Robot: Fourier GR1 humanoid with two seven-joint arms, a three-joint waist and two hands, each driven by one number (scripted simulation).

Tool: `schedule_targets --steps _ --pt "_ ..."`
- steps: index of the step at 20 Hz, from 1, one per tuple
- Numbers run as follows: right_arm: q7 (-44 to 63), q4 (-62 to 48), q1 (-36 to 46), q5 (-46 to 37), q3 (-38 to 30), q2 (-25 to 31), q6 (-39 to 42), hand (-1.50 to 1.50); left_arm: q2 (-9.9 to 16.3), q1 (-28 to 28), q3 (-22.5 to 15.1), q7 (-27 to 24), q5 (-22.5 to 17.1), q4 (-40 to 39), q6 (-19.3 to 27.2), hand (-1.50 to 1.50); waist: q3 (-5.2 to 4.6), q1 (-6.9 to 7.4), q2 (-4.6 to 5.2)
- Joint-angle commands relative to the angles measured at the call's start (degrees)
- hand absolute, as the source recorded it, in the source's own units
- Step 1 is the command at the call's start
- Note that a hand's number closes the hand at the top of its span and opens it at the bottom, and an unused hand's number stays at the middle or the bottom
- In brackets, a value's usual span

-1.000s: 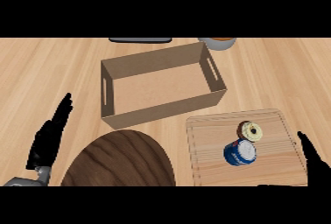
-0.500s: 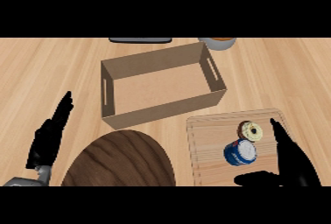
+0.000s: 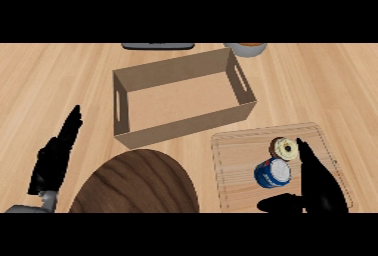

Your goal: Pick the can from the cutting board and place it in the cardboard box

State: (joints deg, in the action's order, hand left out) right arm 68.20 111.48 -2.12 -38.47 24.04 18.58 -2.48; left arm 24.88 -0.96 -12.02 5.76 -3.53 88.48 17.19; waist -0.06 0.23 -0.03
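A blue can with a pale lid lies on the light wooden cutting board at the lower right. A small round donut-like item sits just above it on the board. My right hand is open, fingers straight beside the can's right side, thumb stretched out below it; I cannot tell whether it touches the can. The open cardboard box stands above and left of the board, nothing visible inside. My left hand rests open at the left edge, fingers pointing up.
A dark round wooden board lies at the bottom centre, below the box. A dark flat object and a bowl sit at the counter's far edge.
My right hand has moved up and leftward over the cutting board, closing in on the can's right side. The left hand has barely shifted.
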Motion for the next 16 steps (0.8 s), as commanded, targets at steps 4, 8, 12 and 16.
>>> schedule_targets --steps 4,8,12,16 --pt "7.3 -2.8 1.5 -2.2 -1.6 -4.6 3.8 -1.5 -0.4 -1.4 2.0 0.7 0.5 -1.3 -1.9 0.0 0.05 -0.23 0.03" --pt "6.5 -1.3 0.6 -2.9 -4.1 -4.4 5.9 -1.5 0.2 -1.4 5.1 -4.6 -1.3 -5.8 -4.9 0.0 0.01 -0.47 0.05" --pt "7.7 -1.9 -0.5 -7.8 -1.4 -9.1 5.4 -1.5 -2.4 0.3 2.7 -0.7 2.6 -1.4 -1.8 0.0 0.04 -0.3 -0.04" --pt "4.8 -8.3 5.3 -6.7 -7.6 -10.6 7.2 -1.5 -2.8 2.8 2.7 -1.5 2.9 1.6 -2.5 0.0 0.05 0.13 0.03"
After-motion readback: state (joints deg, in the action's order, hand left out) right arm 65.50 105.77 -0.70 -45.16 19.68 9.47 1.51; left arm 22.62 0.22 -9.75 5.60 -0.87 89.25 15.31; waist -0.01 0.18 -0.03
